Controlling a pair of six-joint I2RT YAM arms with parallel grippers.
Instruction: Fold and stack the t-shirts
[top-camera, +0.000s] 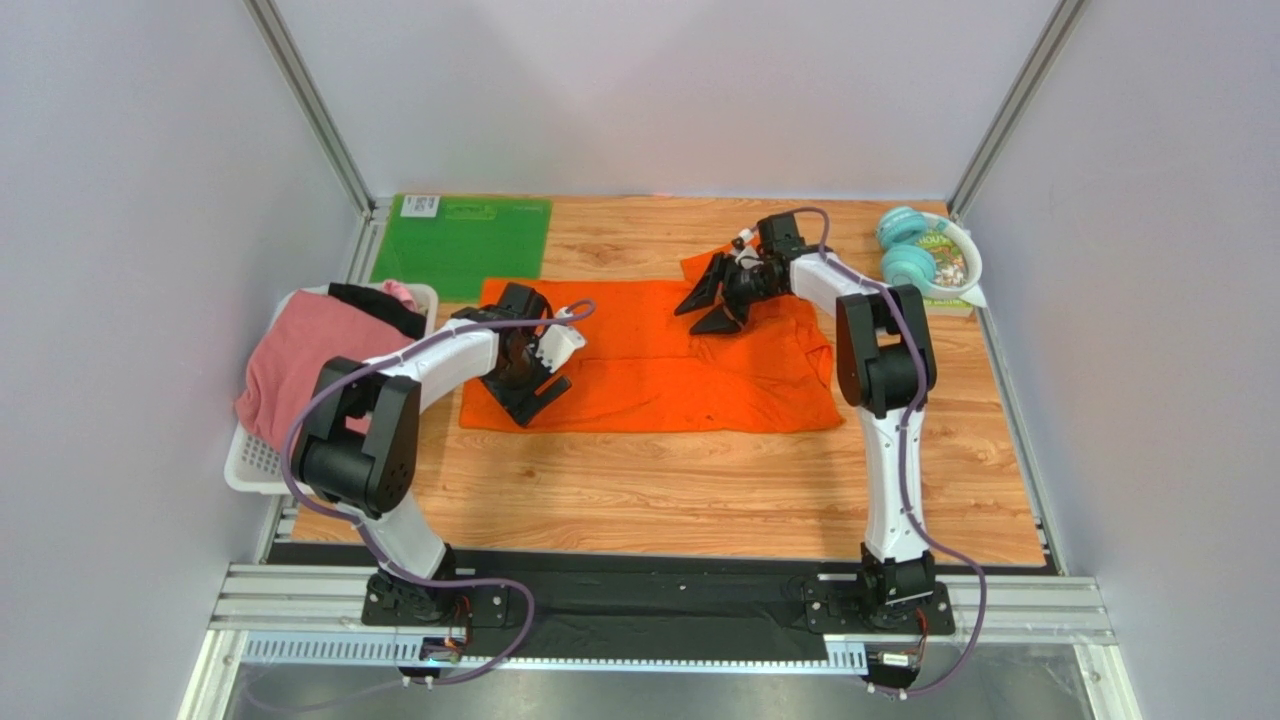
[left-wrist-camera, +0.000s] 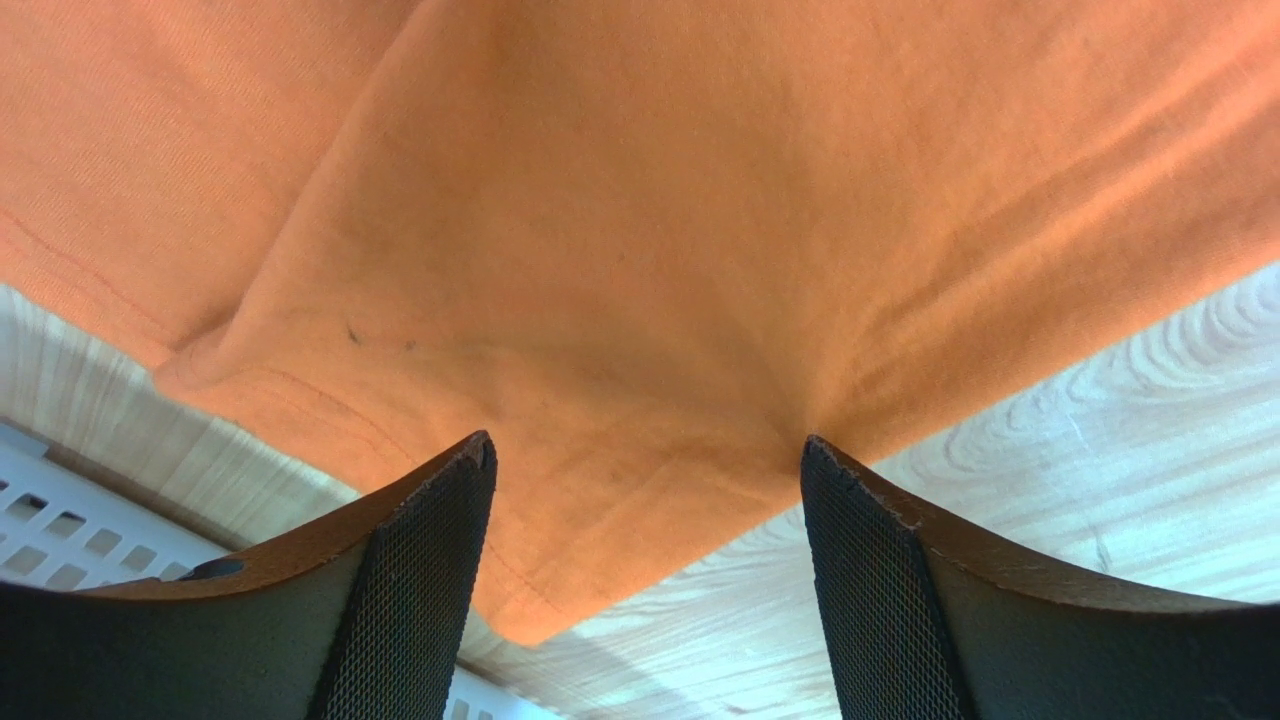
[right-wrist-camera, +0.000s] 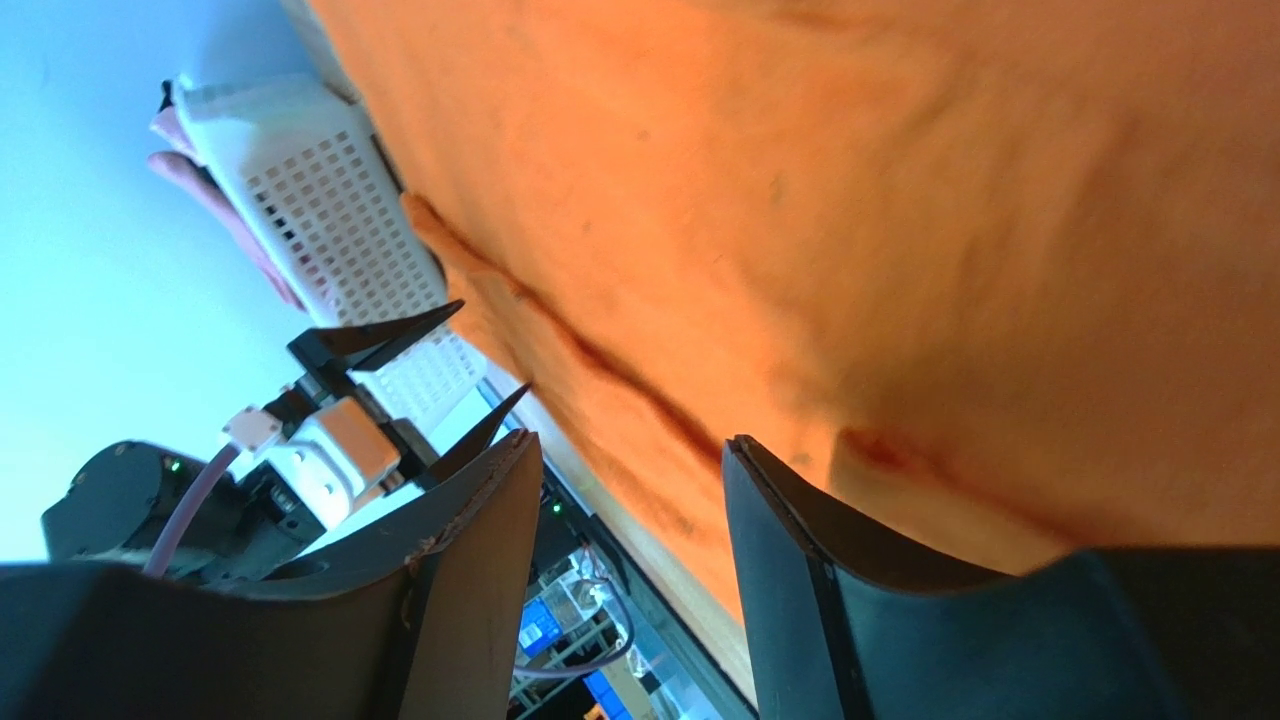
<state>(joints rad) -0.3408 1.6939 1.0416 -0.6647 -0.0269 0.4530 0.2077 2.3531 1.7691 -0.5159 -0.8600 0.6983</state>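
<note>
Left gripper (top-camera: 529, 402) is down at the near-left corner of the orange t-shirt (top-camera: 661, 360), jaws spread wide and clamping nothing. From the left wrist, that corner of the orange t-shirt (left-wrist-camera: 646, 285) pokes down into the gap between the two textured pads (left-wrist-camera: 428, 585), with cloth filling everything beyond the fingertips. Bare wooden table (left-wrist-camera: 1142, 450) shows past the right-hand pad, and the white basket (left-wrist-camera: 45, 503) peeks in beside the left-hand one.

Over to the right gripper (top-camera: 703, 315): it sits at the far edge of the shirt, near its middle, jaws parted and holding nothing. In its wrist view the orange cloth (right-wrist-camera: 902, 225) fills the frame above and beyond the dark fingers (right-wrist-camera: 451, 600), and a seam runs diagonally down towards the gap. Out past the left-hand finger you can see the left gripper (right-wrist-camera: 409, 393), also parted, with the basket (right-wrist-camera: 323, 195) beyond it.

The shirt itself lies flat across the middle of the table (top-camera: 676, 488).

Now the containers. The white perforated basket (top-camera: 241, 462) stands off the left gripper's outer side, at the table's left edge. It holds the dusty pink t-shirt (top-camera: 293, 360), bunched and draped over the rim, with the black t-shirt (top-camera: 376, 306) tucked behind it. Out past the right gripper, in the far right corner, a white dish (top-camera: 969, 267) holds a teal rounded item (top-camera: 906, 248); what it is, I cannot tell. A green mat (top-camera: 463, 228) lies flat at the far left.
</note>
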